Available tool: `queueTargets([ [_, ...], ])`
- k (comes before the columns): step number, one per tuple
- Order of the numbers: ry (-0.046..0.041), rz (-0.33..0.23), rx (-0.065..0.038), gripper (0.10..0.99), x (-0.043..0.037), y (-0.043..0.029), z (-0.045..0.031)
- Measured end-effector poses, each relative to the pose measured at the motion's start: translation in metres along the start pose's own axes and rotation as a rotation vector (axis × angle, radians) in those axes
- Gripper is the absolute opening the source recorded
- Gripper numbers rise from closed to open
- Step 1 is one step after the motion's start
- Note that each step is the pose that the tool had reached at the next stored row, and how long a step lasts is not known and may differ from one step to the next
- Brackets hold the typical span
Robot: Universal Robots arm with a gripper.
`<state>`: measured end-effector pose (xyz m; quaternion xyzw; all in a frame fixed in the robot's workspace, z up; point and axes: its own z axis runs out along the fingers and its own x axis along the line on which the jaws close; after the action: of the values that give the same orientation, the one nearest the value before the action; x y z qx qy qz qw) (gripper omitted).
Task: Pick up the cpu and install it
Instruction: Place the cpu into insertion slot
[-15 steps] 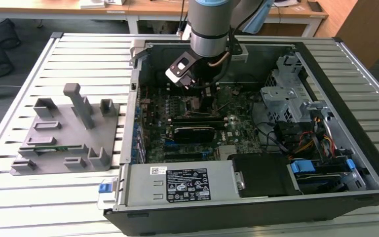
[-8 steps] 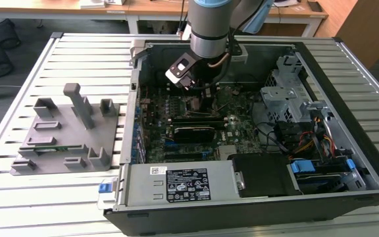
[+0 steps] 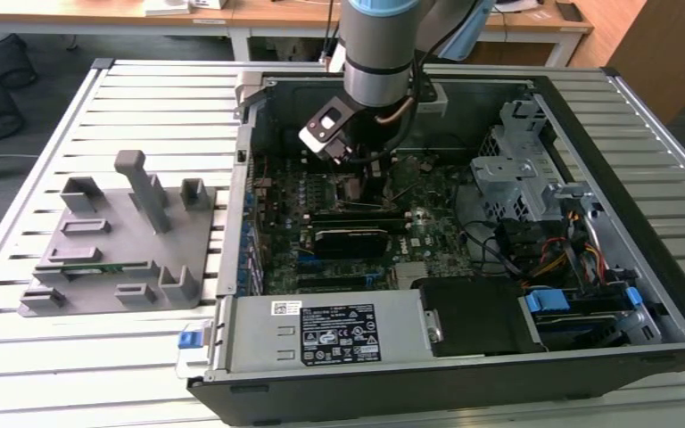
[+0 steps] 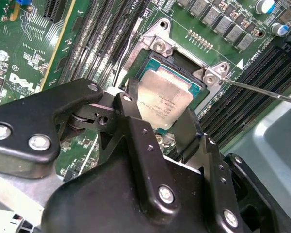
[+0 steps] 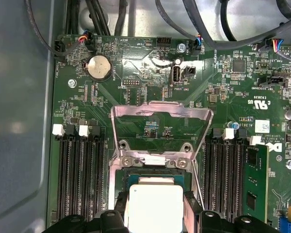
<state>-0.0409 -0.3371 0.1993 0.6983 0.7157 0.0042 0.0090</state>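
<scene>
The cpu, a small square chip with a shiny silver top, sits between my gripper's two black fingers, which are shut on its opposite edges. It hangs level just over the open socket; I cannot tell whether it touches the socket. In the first wrist view the cpu lies just before the raised metal load plate, with the gripper around it. The thin socket lever sticks out sideways. In the exterior view the gripper reaches down into the computer case over the motherboard.
Black memory slots flank the socket on both sides, and one holds a green memory stick. The case has a power supply at the front and a metal drive cage. A grey fixture tray lies on the exterior view's left.
</scene>
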Motion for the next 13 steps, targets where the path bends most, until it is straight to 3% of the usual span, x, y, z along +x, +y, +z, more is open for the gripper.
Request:
queueTargets([
  [13,0.0,0.001,0.0,0.533,0.0002,0.0,0.0032],
])
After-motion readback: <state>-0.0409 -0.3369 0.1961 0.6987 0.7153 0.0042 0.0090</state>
